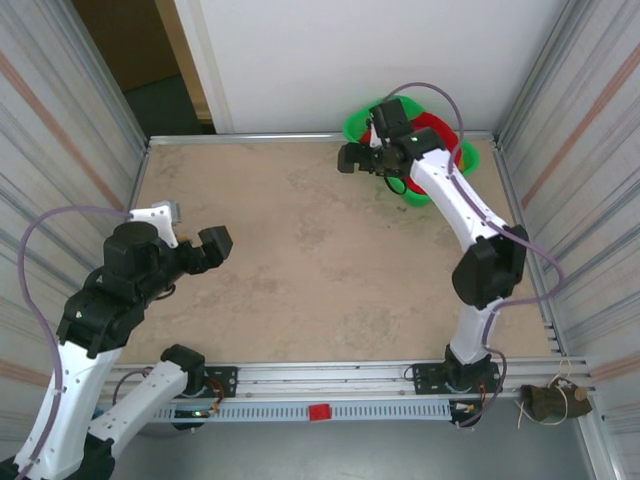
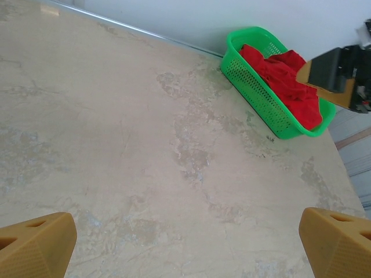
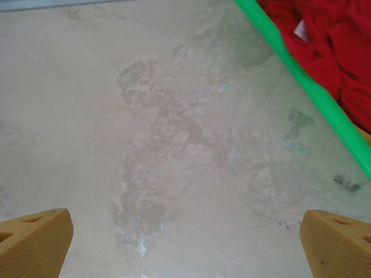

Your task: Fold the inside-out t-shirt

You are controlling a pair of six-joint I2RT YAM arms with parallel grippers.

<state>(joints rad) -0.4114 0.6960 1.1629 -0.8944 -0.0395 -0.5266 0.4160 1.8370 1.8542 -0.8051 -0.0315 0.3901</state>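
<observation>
table (image 1: 300, 290): mottled beige | back wall (image 1: 350, 60): white | side panels (image 1: 60, 110): ribbed metal (pinkish stripes)

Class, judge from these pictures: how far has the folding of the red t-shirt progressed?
Nothing is done: the bright red fabric t-shirt lies crumpled in the green plastic basket. In hand: the right gripper, jaws open, hovers beside the basket. Remaining: lifting it out, spreading it on the beige table, folding.

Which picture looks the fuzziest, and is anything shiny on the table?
Right wrist view: the fuzziest, the red shirt and green basket look a little smeared. Left wrist view: sharper, with a pale shine on the table by its far edge. Top view: even light, only soft shadows, but the side walls lean outward, bent by the lens.
</observation>
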